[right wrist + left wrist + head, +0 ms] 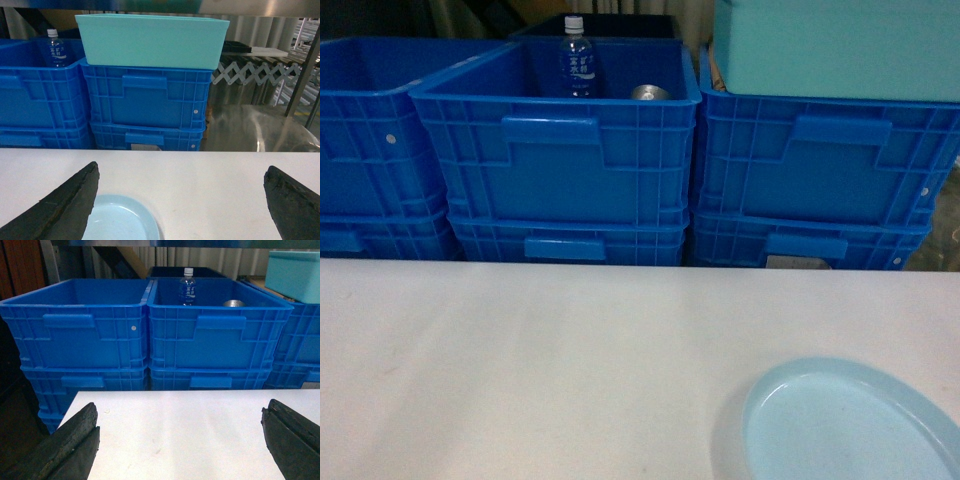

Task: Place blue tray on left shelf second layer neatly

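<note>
Pale-blue, the blue tray (850, 425) is lying flat at our desk's (520, 360) near right, beneath our right end effector (180, 200), both end effectors (180, 440) gaping empty. We are risking the glossy low rim slipping during pickup.

Glossy smooth blue tray (850, 425), matt white table (540, 360), ribbed plastic crates (560, 150)

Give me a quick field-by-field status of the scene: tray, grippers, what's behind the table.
blue tray: flat on the white table, near right corner in head view, not gripped
left gripper: open, above bare table, holding nothing
right gripper: open, tray just below its left finger
behind table: stacked blue crates
middle crate: water bottle upright, metal can
right stack: teal box on top
right shelf: steel rails and folding metal lattice visible
</note>
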Available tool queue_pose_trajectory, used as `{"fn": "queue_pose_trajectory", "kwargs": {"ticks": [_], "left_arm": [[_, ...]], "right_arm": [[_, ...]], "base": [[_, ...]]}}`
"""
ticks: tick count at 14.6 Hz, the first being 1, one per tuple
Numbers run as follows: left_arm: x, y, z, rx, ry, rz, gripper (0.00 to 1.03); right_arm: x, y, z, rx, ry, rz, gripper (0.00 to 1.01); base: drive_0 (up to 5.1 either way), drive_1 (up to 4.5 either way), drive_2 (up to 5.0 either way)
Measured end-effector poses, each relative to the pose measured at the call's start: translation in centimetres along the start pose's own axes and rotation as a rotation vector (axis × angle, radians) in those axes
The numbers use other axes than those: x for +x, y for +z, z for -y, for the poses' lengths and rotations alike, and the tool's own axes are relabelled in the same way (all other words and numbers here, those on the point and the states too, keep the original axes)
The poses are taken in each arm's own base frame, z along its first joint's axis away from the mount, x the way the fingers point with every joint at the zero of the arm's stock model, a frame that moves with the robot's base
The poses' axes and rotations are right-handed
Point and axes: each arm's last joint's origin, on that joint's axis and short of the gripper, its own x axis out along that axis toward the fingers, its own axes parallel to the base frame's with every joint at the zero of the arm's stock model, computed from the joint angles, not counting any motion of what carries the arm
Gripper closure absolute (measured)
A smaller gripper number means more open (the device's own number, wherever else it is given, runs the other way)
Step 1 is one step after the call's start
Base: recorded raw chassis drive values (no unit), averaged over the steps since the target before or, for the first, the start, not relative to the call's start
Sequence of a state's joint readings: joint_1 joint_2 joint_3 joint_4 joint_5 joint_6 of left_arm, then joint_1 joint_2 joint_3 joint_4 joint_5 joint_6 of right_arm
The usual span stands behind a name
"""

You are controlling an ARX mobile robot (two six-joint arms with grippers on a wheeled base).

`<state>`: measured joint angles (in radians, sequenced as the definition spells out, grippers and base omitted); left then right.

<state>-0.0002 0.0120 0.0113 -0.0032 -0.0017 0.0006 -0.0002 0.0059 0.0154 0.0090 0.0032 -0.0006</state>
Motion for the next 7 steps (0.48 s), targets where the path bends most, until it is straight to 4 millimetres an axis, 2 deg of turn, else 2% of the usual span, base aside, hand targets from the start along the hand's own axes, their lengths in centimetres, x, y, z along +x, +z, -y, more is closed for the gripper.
{"fn": "queue_pose_trajectory", "kwargs": {"ticks": [7], "left_arm": [[0.00,0.01,0.00,0.000,0.000,0.000,0.05]], "right_arm": [[0.00,0.00,0.00,0.000,0.000,0.000,0.03]], "base": [[0.0,0.00,0.0]]}}
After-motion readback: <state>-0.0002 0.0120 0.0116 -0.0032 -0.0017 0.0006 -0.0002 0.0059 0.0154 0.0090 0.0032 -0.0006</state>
